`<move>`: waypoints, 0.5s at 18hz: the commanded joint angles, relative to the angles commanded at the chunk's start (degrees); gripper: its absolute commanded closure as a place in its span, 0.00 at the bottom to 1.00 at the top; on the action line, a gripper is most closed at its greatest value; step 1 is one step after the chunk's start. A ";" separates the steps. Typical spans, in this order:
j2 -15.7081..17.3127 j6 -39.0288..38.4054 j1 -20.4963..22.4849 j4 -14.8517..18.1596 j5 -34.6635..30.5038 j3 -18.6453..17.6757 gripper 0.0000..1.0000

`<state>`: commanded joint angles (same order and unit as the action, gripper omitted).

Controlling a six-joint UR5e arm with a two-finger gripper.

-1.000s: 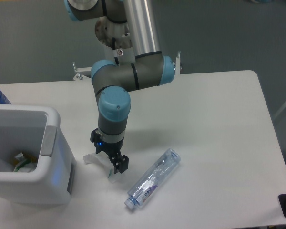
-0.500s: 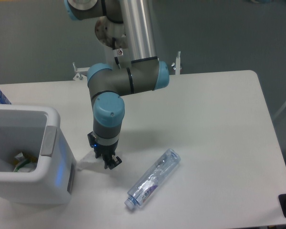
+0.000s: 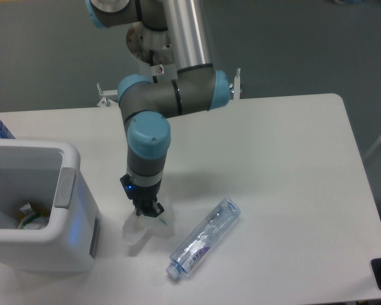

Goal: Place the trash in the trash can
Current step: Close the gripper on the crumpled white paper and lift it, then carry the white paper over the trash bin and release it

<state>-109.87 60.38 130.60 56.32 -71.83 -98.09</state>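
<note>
Fingers (image 3: 147,212) closed on plastic scrap (image 3: 146,227), low over counter (image 3: 286,159); bottle (image 3: 205,237) right, not picked; trash can (image 3: 63,190) left awaits both.

Clear glossy plastic bottle (image 3: 203,237), thin translucent plastic scrap (image 3: 147,228), smooth white plastic bin (image 3: 76,244).

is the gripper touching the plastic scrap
Touching. The camera view shows the gripper with its fingertips meeting the top of the scrap, no gap visible between them.
</note>
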 joint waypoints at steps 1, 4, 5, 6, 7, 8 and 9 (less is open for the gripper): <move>0.35 0.00 0.62 1.76 1.94 1.14 1.00; 0.71 -2.71 2.29 4.58 7.04 5.79 1.00; 0.71 -4.55 2.82 4.67 8.71 7.38 1.00; 0.80 -6.14 3.26 4.68 10.03 8.96 1.00; 1.06 -7.28 3.43 4.68 10.91 10.02 1.00; 1.23 -8.43 3.44 4.68 11.88 10.90 1.00; 1.32 -9.40 3.44 4.59 13.11 11.78 1.00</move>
<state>-108.55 50.99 134.03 60.91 -58.72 -86.32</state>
